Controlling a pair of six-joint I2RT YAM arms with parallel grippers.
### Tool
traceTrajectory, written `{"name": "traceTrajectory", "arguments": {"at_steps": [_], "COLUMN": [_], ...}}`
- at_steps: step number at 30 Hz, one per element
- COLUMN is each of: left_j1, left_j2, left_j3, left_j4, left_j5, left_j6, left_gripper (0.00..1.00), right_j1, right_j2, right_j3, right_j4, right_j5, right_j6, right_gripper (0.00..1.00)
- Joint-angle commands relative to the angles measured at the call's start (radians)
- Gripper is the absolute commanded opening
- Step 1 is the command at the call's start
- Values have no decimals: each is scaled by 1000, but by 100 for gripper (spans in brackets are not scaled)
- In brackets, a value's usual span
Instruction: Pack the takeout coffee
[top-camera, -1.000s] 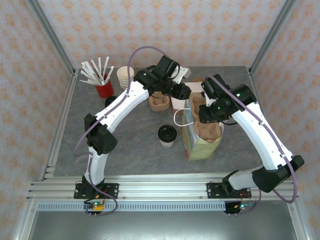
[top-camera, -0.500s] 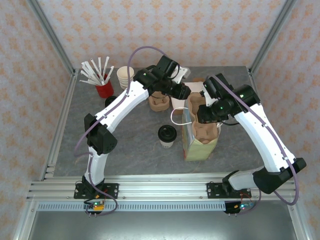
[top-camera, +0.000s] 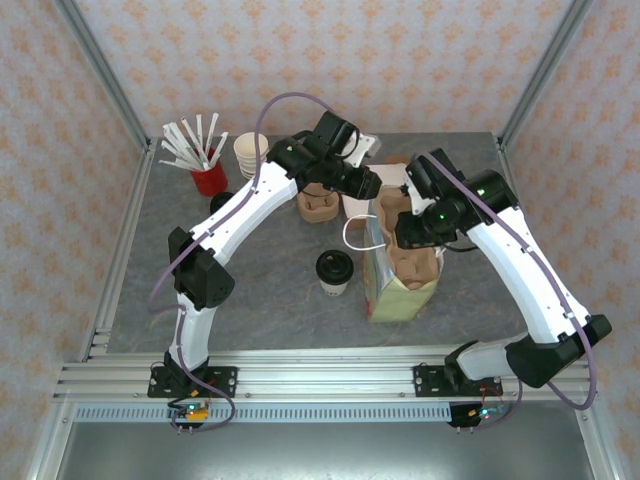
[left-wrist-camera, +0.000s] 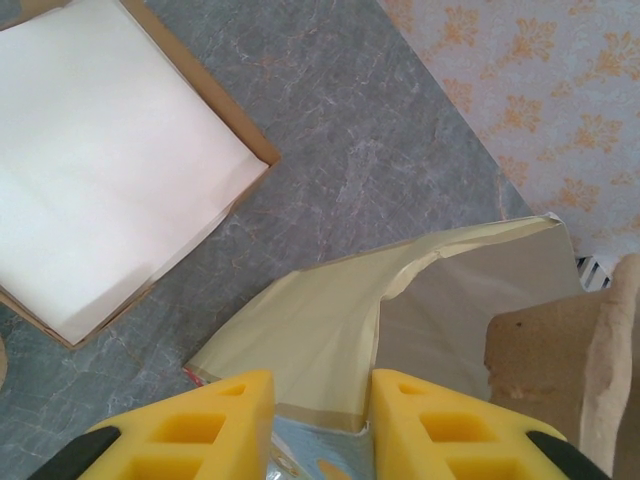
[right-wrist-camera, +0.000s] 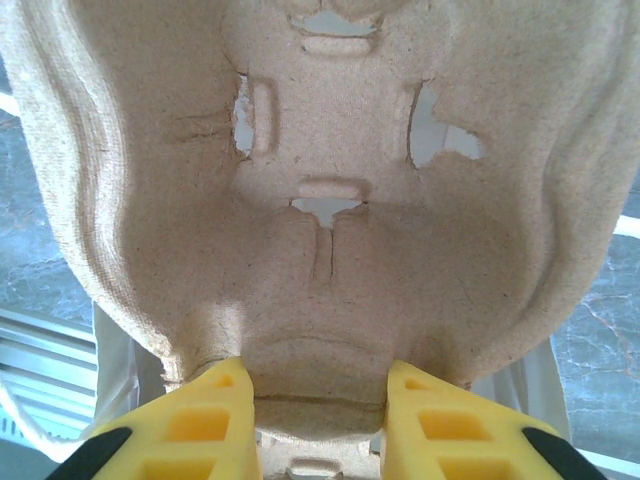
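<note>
jaws: left gripper (left-wrist-camera: 320, 405) pinches the paper bag (left-wrist-camera: 300, 330) rim, right gripper (right-wrist-camera: 318, 392) clamps the pulp carrier (right-wrist-camera: 320, 200) (bag print unreadable); takeout coffee (top-camera: 334, 268) stands left.

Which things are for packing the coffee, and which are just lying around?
For the job:
takeout coffee
paper bag
cup carrier, at the bag's mouth

Just lying about:
stack of lidless cups
red cup of straws
box of napkins
spare carrier
</note>
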Motion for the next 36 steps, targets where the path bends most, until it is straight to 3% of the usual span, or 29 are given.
{"name": "traceTrajectory", "arguments": {"at_steps": [1,9,14,24,36], "left_j1": [22,25,26,26,25], "left_j2": [-1,2,-3,-10,-25], "left_j3": [24,22,21,21,22], "left_j4": [-13,-21,-15,-7,-4], "left_j5": [-60,-58,-48,-34,-48], "left_j6": [-8,-3,-5,-7,-4], "left_gripper": [31,31,31,31,32], "right_j1": [-3,-4,7,46,49], "right_j2": [2,21,39,83,114], "right_j3": [-11,3,1,3,8], "right_j4": [-100,-132,-123,-137,-159], "right_j5": [63,125,77,102,202], "right_j6": [6,21,12,12,28], "right_gripper": [28,28,28,28,28]}}
